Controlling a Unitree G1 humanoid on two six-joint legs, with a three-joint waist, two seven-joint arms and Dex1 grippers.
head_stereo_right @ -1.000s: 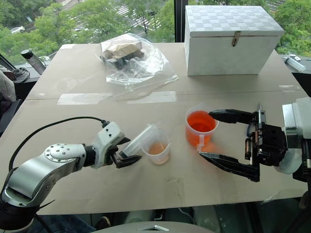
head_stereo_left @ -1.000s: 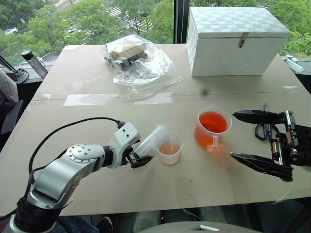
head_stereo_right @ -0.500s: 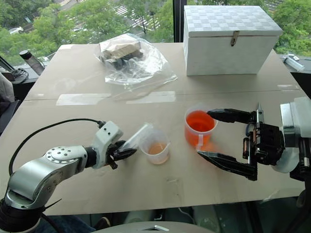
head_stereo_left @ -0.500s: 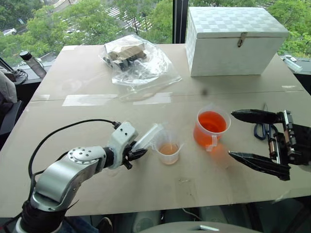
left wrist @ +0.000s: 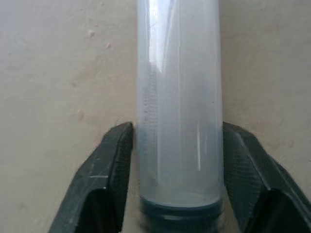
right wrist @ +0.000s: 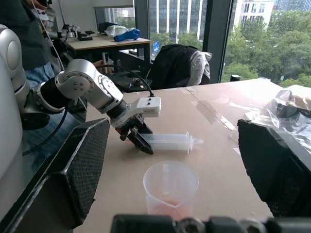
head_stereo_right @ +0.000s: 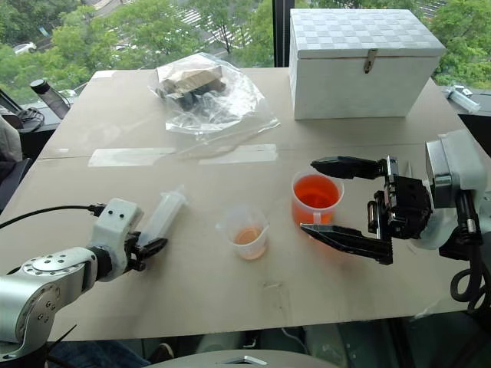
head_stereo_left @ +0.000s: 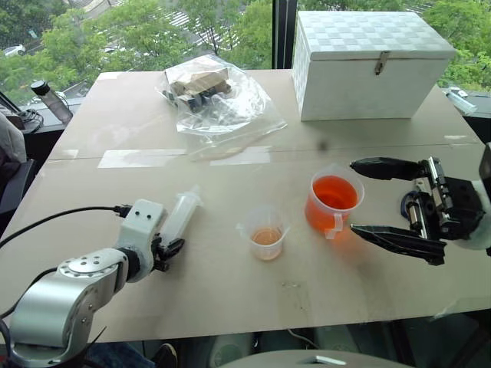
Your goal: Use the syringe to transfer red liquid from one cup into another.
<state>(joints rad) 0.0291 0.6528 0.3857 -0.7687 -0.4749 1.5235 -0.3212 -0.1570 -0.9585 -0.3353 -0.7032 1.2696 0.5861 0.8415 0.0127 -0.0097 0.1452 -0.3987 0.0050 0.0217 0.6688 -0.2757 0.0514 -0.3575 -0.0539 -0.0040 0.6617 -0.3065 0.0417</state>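
Since a second ago: syringe (head_stereo_left: 179, 217) carried off the small cup (head_stereo_left: 266, 233) and away to the left, now lying low over bare table (head_stereo_left: 230, 299) well apart from both cups. Left gripper (head_stereo_left: 165, 253) shifted left with it. Right gripper (head_stereo_left: 383, 201) edged slightly closer to the beaker (head_stereo_left: 333, 202); cups unmoved.

Left gripper grasping syringe: in the left wrist view, black fingers (left wrist: 104, 184) flank the tip end of the barrel on both sides, touching it. Right gripper spread wide, empty, just beside the beaker, one finger over its rim side, the other lower toward the near edge.

Open room: wide bare stretch between syringe and small cup; clear strip along the near table edge. Far half crowded by bag (head_stereo_left: 219, 100) and box (head_stereo_left: 372, 65); scissors (head_stereo_left: 410, 205) near the right edge behind the right gripper.

Counts: one syringe, two cups, one bag, one box, one pair of scissors, one bottle (head_stereo_left: 52, 98) past the left edge.

Materials: syringe a thick translucent plastic cylinder, flanged plunger end pointing away from the gripper. Beaker clear plastic, handled, lipped, holding bright orange-red liquid (head_stereo_left: 336, 192). Small cup clear, handleless, shallow pale orange layer at its bottom. Table matte beige with glossy tape strips. Box white, checker-textured, metal latch. Bag crinkled clear plastic over dark and tan items.
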